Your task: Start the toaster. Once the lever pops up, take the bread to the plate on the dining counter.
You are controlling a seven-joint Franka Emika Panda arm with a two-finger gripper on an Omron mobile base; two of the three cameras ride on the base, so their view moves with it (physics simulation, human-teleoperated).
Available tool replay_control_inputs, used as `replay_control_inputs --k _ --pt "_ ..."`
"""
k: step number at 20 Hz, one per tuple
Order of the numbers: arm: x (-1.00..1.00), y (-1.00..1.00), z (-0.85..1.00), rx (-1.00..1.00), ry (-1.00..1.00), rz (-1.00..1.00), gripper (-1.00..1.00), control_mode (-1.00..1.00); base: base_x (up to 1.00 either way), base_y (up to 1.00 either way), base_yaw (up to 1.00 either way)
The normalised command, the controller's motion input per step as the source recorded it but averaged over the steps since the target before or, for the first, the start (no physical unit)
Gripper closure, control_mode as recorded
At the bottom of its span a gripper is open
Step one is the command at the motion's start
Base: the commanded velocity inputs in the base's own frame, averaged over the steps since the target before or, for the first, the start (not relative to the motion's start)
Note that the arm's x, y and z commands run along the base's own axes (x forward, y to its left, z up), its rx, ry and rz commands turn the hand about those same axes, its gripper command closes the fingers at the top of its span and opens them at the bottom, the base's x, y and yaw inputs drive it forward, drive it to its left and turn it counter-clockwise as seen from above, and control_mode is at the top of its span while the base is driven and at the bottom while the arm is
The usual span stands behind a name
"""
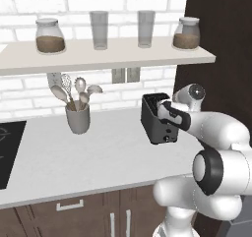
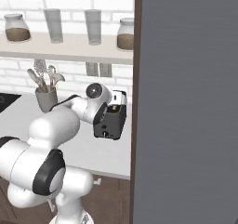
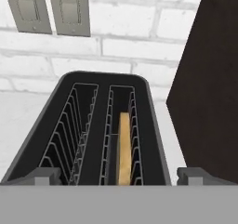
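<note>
Two dark fingertips (image 3: 46,175) stand far apart at the bottom of the hand view, so our jaws are wide and hold nothing. They hang just above the near end of the toaster (image 3: 93,130), looking down into its two slots. The bread (image 3: 123,146) stands on edge in the right slot, its top below the rim. From the base views we see the gripper (image 1: 167,114) over the toaster (image 1: 156,120), which sits on the grey bench (image 1: 88,157) by a dark wall panel (image 1: 221,44). We judge the toaster is already started and we are waiting for the lever to pop up. The lever is already down, so the next move needs us to wait for it to pop up and then take the bread.
</note>
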Motion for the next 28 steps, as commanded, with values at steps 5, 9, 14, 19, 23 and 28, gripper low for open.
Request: replay_control_inputs --k 5,9,14,19,23,28 --pt "0.00 -0.18 0.00 0.09 0.00 0.00 -1.00 -1.00 0.00 0.00 0.00" --pt "0.01 -0.01 0.03 0.03 0.06 0.00 -1.00 -1.00 0.00 0.00 0.00" --pt "0.03 0.00 0.09 0.02 0.10 0.00 -1.00 -1.00 0.00 0.00 0.00" --pt "0.02 0.00 0.07 0.02 0.05 -0.01 -1.00 -1.00 0.00 0.00 0.00" --pt "0.00 0.00 0.00 0.00 0.00 0.00 -1.00 -1.00 0.00 0.00 0.00" --pt "0.00 0.00 0.00 0.00 0.00 0.00 -1.00 -1.00 0.00 0.00 0.00"
